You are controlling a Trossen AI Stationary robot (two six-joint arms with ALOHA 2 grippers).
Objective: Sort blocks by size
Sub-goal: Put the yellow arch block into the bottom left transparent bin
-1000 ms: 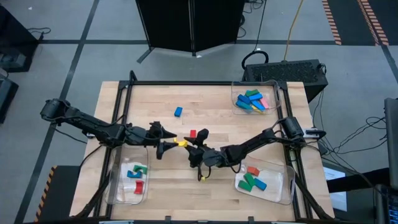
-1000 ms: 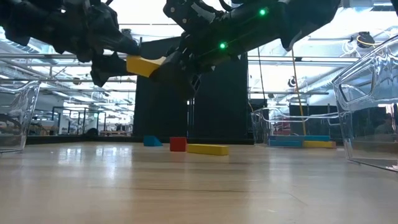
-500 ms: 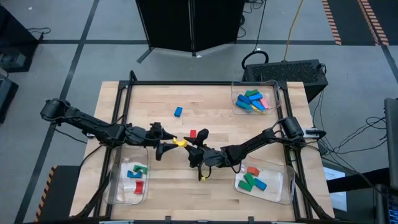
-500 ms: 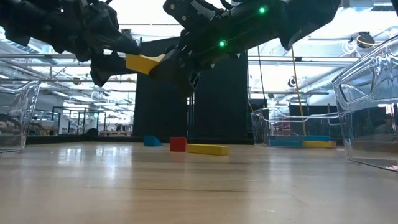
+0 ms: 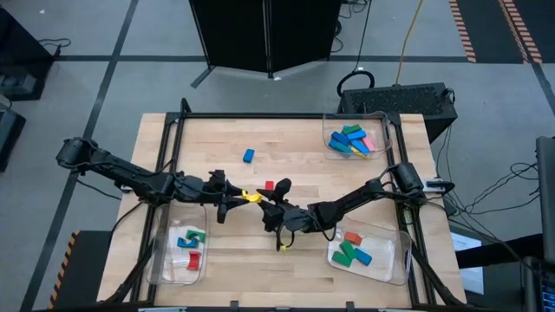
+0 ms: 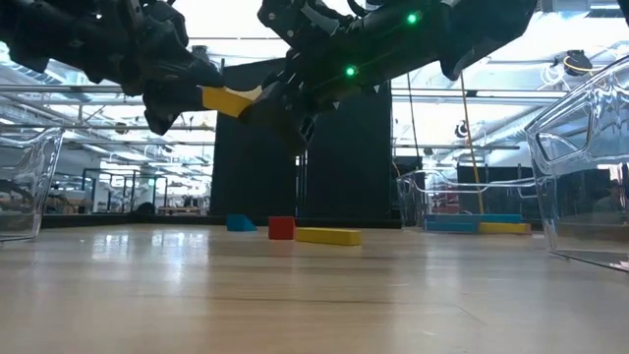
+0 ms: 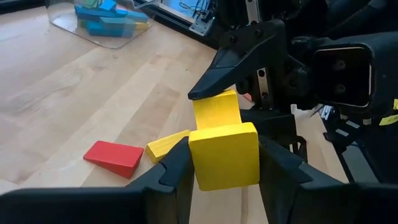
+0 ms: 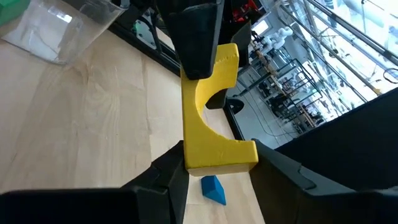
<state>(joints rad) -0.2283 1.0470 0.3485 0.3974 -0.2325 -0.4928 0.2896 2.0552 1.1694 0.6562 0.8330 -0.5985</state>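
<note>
Item: yellow arch block (image 5: 251, 198), a bridge-shaped brick with a curved notch in one long side, held in the air above the table's middle.
Left gripper (image 5: 236, 198): both fingers pressed against one end of the yellow arch block, as the left wrist view shows; reaches in from 9 o'clock.
Right gripper (image 5: 269, 205): fingers clamped on the opposite end, as the right wrist view shows; reaches in from 3 o'clock.
Key relation: the block's long axis runs roughly 9-to-3 o'clock, bridging the two grippers, one tool on each end; neither arm is nearer. This looks like a hand-over, and whichever arm lets go, the other carries the piece.
Blocks on the table: blue block (image 5: 249, 156) at 12 o'clock of the grip; red block (image 5: 269, 185) at 1 o'clock, near; long yellow block (image 5: 282, 246) at 3 o'clock.
Material: smooth painted faces, crisp edges, matt sheen; probably rigid and light.
Surface: pale wooden table (image 5: 208, 139), visible grain, dark frame.
Trays: clear plastic, rounded corners; far tray (image 5: 382, 121) at 2 o'clock, left tray (image 5: 165, 260) at 7 o'clock, right tray (image 5: 399, 260) at 4 o'clock, each holding sorted blocks.
</note>
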